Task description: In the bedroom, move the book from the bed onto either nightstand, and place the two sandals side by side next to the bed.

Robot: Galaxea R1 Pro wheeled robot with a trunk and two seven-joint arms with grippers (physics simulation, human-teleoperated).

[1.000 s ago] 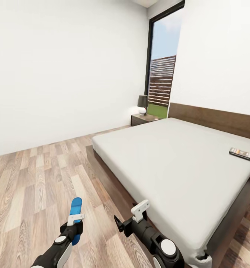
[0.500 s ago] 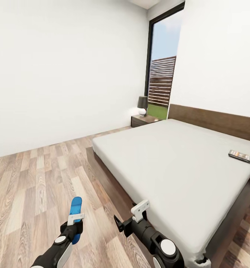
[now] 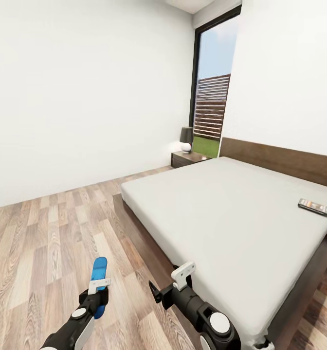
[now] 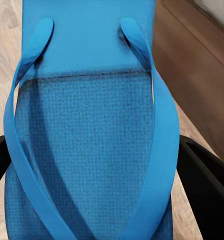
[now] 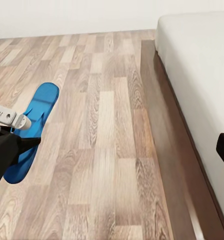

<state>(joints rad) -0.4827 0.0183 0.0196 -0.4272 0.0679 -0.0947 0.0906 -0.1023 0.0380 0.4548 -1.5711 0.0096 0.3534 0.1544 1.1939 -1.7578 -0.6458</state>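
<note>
My left claw point(image 3: 99, 286) is clamped on one bright blue sandal point(image 3: 99, 275), which I hold above the wood-plank floor point(image 3: 46, 243) to the left of the bed point(image 3: 222, 214). In the left wrist view the sandal point(image 4: 87, 145) sits top side to the camera between the two black fingers point(image 4: 207, 185): a flat blue footbed with a fine woven texture over the part near the claw, a smoother band beyond a dark line, and two blue straps running from its far end toward the claw along both edges. The right wrist view catches the same sandal point(image 5: 34, 127) from the side, long and rounded at its far tip, with the left claw point(image 5: 12, 131) across its middle.

My right claw point(image 3: 171, 286) hangs near the bed's near left corner with nothing in it; I cannot tell how wide it stands.

The book point(image 3: 314, 206) lies flat on the light grey mattress at the far right, a thin dark cover with pale marks. The nightstand point(image 3: 188, 158) stands in the far corner left of the headboard, a dark-shaded lamp point(image 3: 186, 137) on top, beside the tall window point(image 3: 209, 97).
</note>
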